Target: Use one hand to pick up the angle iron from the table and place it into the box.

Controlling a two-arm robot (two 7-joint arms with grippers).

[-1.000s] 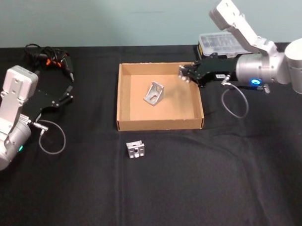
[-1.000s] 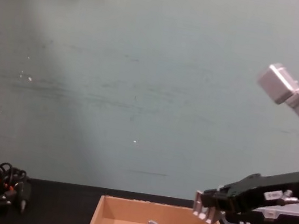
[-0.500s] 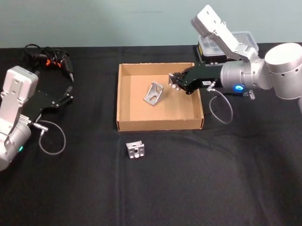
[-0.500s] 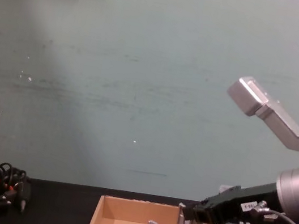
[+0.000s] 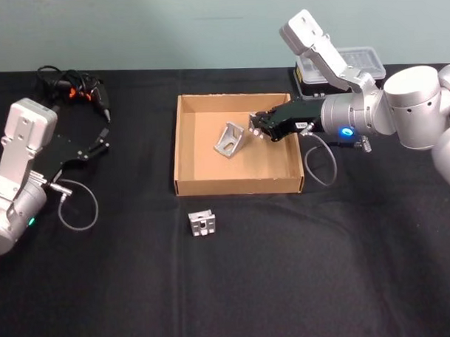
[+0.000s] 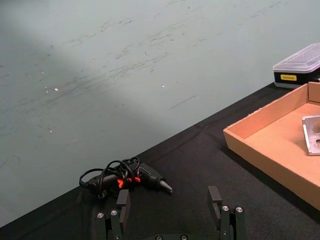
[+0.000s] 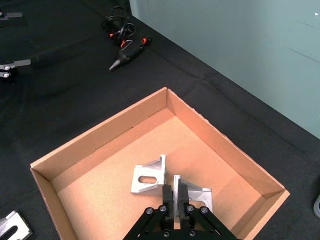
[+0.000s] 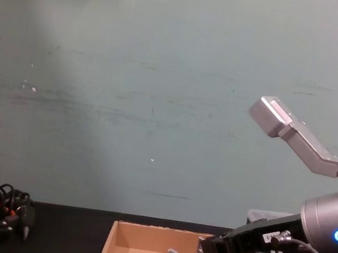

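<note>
Right gripper, clamped on an angle iron, hangs over the box beside a bracket lying inside, left gripper idle, spread apart, left of the box; a high release could bounce the piece out.

Counting the counter
Three are showing: loose angle iron, boxed angle iron, held angle iron; also one box, one case, one corded tool.

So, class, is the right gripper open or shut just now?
Shut on an angle iron. The right gripper has its fingers pressed on a flange of that angle iron, over the box.
</note>
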